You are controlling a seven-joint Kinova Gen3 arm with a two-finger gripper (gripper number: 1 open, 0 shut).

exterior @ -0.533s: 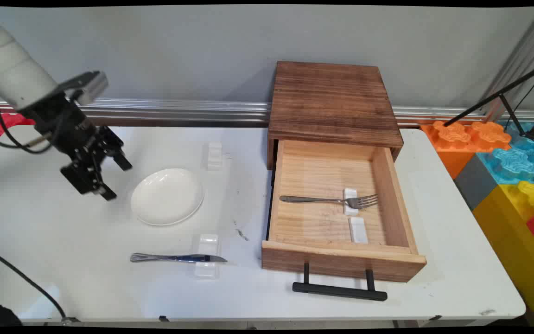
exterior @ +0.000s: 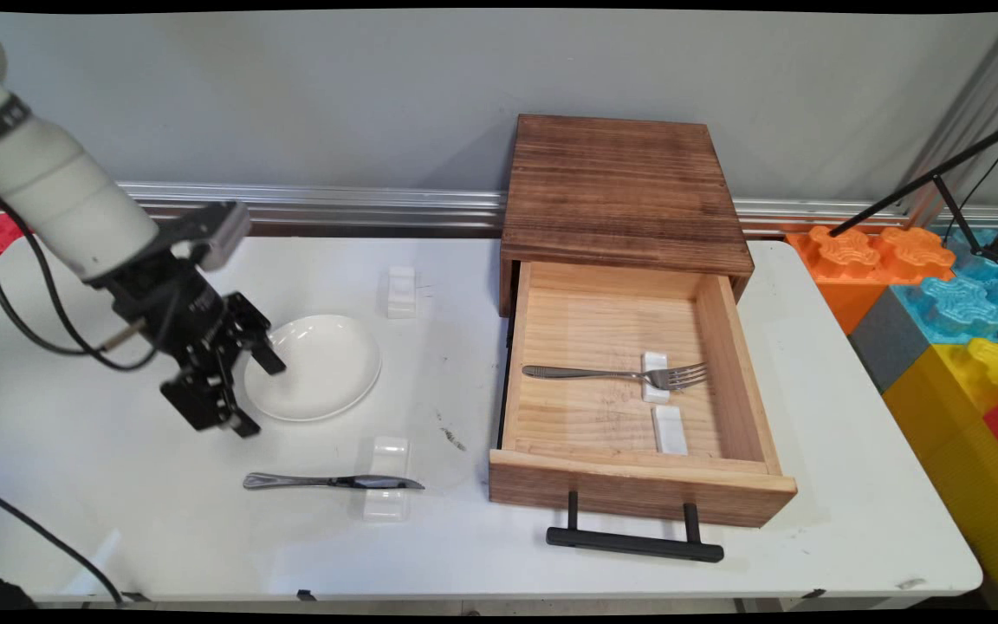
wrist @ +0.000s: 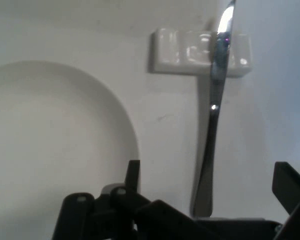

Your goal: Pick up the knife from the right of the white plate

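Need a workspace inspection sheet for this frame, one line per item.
Surface: white table, scuff marks near its middle.
Job's things: knife lying across a white rest; white plate; fork on a rest inside the open wooden drawer.
Clutter: spare rest behind the plate, another in the drawer.
Grippers: gripper open, holding nothing, at the plate's left edge, above the knife handle.
Cables: black cables hang from the arm.
Surroundings: grey wall, coloured foam blocks, tripod leg.

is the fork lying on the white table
No, the fork lies inside the open wooden drawer, its neck propped on a small white rest.
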